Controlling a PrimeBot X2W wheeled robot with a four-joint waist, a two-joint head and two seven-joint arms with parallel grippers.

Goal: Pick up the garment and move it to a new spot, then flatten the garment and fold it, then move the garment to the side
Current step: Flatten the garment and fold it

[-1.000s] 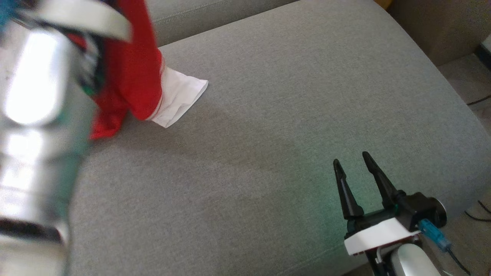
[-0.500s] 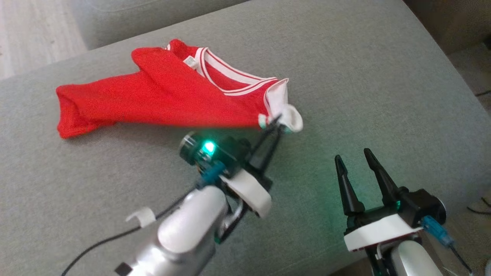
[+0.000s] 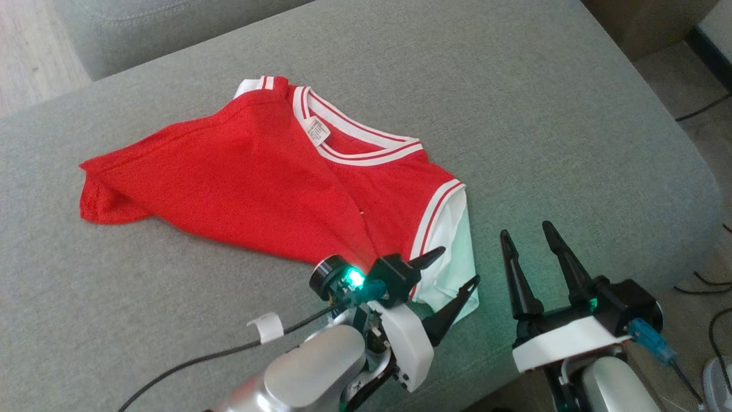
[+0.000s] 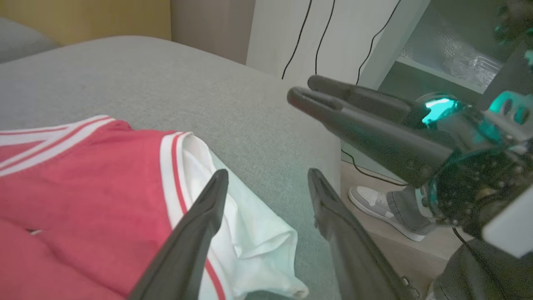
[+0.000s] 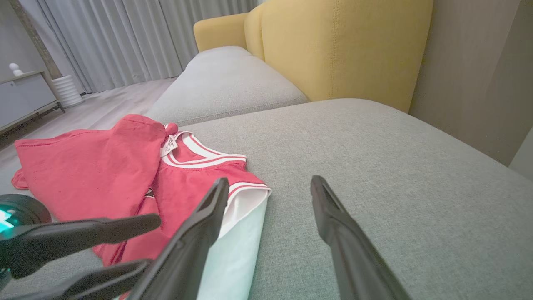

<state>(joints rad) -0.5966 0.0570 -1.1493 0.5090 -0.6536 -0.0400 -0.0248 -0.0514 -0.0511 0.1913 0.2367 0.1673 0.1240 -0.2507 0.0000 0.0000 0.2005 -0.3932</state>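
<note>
Garment (image 3: 257, 183) sleeve, the white one, lies under the spread fingers of my left hand (image 3: 460, 264), which grips nothing. My right hand (image 3: 524, 229) hovers just beside it, spread and empty. The red garment sprawls rumpled across the grey sofa cushion (image 3: 514, 114).

The garment (image 3: 257, 183) lies on the cushion (image 3: 543, 114), left of the right gripper (image 3: 523, 229).

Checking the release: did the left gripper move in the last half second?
Yes. Left gripper came back toward the cushion's near edge and opened; the shirt lies released beside it.
</note>
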